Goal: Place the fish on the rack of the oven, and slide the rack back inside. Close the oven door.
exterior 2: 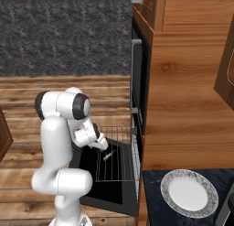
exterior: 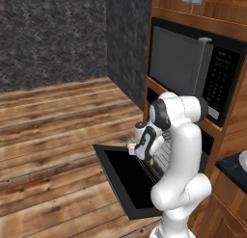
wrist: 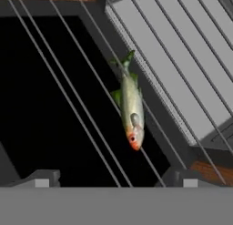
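The fish (wrist: 131, 105), small and green-yellow with an orange head, lies loose across the wires of the rack (exterior 2: 119, 163). The rack is pulled out over the oven door (exterior 2: 103, 193), which hangs open and flat. In the right base view the fish (exterior 2: 108, 155) rests near the rack's left side. My gripper (wrist: 111, 181) hovers just above the fish, open, with nothing between its fingers. From the other sides the gripper (exterior 2: 101, 145) (exterior: 148, 158) hangs over the rack (exterior: 165, 152) in front of the oven (exterior 2: 137, 113). The door's dark glass face (exterior: 126, 179) lies below.
A black microwave (exterior: 185, 68) with a grey handle sits in the wooden cabinetry above the oven. A patterned plate (exterior 2: 188, 191) rests on the dark counter to the right. Wooden floor spreads to the left of the open door.
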Motion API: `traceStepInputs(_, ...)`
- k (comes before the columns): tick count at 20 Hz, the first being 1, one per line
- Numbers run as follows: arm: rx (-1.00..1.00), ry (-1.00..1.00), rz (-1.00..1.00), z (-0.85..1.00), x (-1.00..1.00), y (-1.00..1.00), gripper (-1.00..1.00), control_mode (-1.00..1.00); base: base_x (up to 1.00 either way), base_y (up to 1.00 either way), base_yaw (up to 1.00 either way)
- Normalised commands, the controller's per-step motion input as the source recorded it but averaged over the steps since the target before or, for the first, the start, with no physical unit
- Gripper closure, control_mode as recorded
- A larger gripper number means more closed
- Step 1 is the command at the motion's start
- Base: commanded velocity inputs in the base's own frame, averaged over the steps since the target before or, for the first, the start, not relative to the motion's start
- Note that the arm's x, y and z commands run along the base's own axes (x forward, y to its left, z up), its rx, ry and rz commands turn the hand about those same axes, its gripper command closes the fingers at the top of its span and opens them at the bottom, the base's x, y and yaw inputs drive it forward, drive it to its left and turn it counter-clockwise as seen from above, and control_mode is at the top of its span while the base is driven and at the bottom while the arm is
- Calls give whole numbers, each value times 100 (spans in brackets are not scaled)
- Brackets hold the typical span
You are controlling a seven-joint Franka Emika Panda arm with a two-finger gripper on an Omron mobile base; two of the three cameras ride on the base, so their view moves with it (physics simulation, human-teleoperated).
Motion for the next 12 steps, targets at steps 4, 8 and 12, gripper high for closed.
traceStepInputs(4,0,-1,0,27,-4,66,-100,-100,0,0,0)
traceStepInputs(8,0,0,0,8,0,51,-100,-100,0,0,0)
traceStepInputs(12,0,0,6,0,0,25,-100,-100,0,0,0)
